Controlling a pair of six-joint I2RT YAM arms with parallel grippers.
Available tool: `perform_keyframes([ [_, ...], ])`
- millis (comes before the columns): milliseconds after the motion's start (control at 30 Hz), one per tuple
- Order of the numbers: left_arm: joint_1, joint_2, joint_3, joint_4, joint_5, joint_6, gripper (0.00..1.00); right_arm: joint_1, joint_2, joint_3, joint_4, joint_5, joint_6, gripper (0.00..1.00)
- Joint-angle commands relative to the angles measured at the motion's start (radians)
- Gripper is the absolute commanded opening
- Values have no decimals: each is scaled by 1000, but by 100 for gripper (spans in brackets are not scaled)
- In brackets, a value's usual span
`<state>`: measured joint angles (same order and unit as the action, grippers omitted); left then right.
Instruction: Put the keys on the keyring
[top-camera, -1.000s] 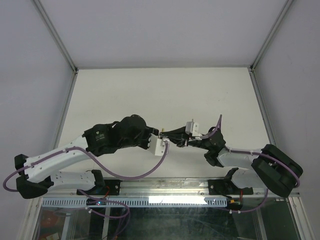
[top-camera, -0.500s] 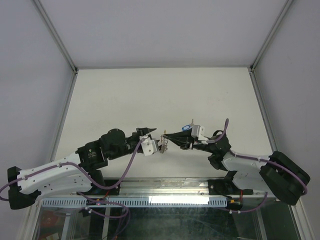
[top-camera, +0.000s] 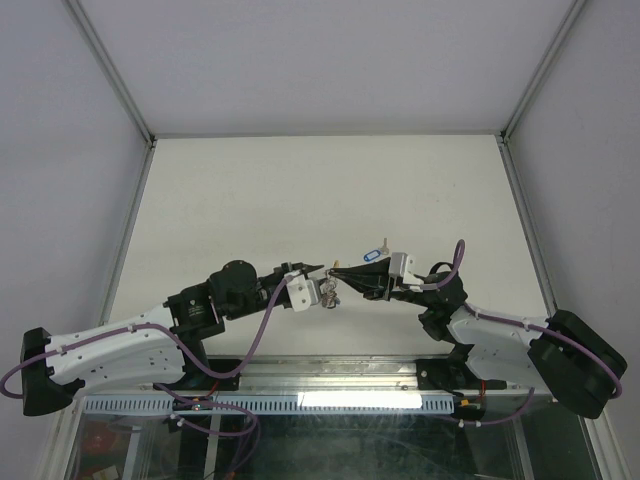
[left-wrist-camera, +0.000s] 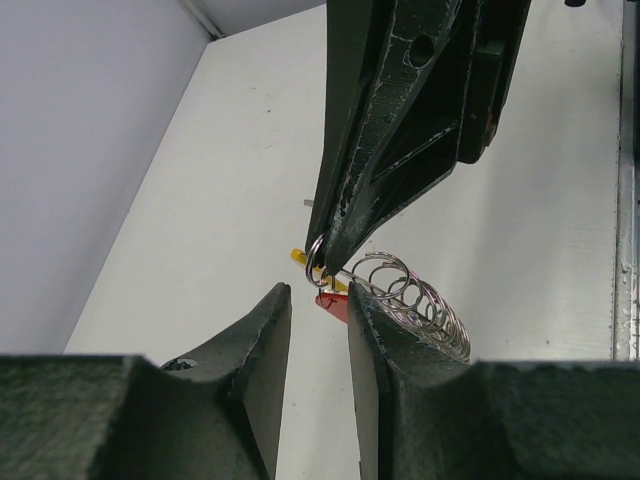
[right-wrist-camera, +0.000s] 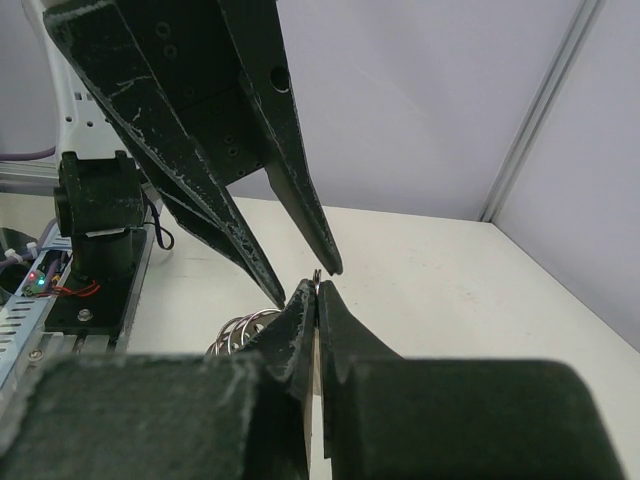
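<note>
while right fingers (left-wrist-camera: 372, 165) clamp the keyring (left-wrist-camera: 405, 290), silvery coiled loops, part yellow, left fingers (left-wrist-camera: 262, 345) apart

I am looking down on a pale, matte table (top-camera: 300, 190). Grey-white panels (top-camera: 60, 150) in aluminium framing wall it in on the left, right and far sides, and a metal rail (top-camera: 330, 372) runs along its near edge. Near the middle of the table, just right of centre, a blue-tagged key (top-camera: 371, 254) looks to lie flat on the surface. Close by, the keyring (left-wrist-camera: 410, 300) and a red tag (left-wrist-camera: 330, 303) show against the table. The keyring does not rest on it; I cannot tell whether the red tag does.
</note>
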<state>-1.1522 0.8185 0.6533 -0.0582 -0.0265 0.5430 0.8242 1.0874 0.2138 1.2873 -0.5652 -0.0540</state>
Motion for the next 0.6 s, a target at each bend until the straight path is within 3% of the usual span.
perform_keyframes([
  [0, -6, 3, -5, 53, 7, 1, 27, -3, -28, 7, 56, -6, 3, 0],
  [567, -6, 30, -1, 43, -16, 26, 14, -2, -46, 8, 54, -27, 13, 0],
])
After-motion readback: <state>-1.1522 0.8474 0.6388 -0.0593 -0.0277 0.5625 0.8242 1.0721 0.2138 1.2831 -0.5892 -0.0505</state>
